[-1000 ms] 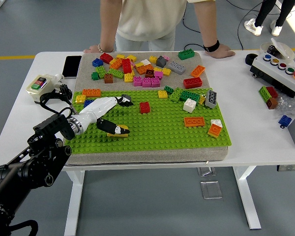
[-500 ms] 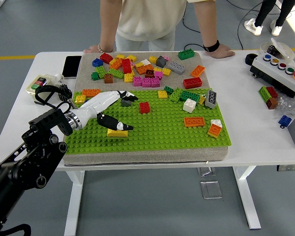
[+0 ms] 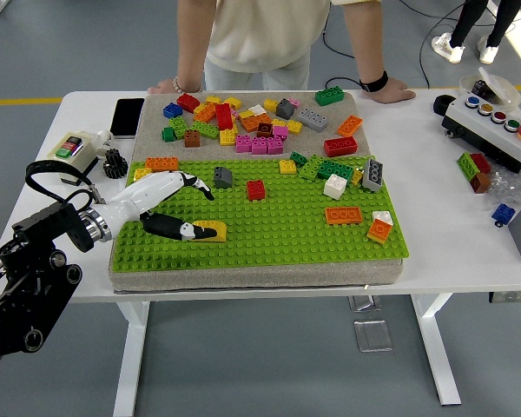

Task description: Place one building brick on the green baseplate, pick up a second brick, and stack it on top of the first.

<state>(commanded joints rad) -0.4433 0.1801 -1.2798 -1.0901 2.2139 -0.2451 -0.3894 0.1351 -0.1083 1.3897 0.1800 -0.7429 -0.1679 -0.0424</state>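
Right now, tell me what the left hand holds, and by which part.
Nothing is clearly held. The left hand lies open on the green baseplate, thumb tip touching the flat yellow brick.

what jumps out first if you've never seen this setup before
The big green baseplate fills the table's middle, with a bright jumble of loose bricks heaped on the grey mat beyond it. At its left edge the robot's left hand reaches in, fingers open, its thumb beside a yellow brick. A person leans both hands on the far edge.

Legible text: none.
Phone (image 3: 127,116), far left: dark screen, no print readable.
Button box (image 3: 492,127), far right: coloured buttons, markings too small to read.
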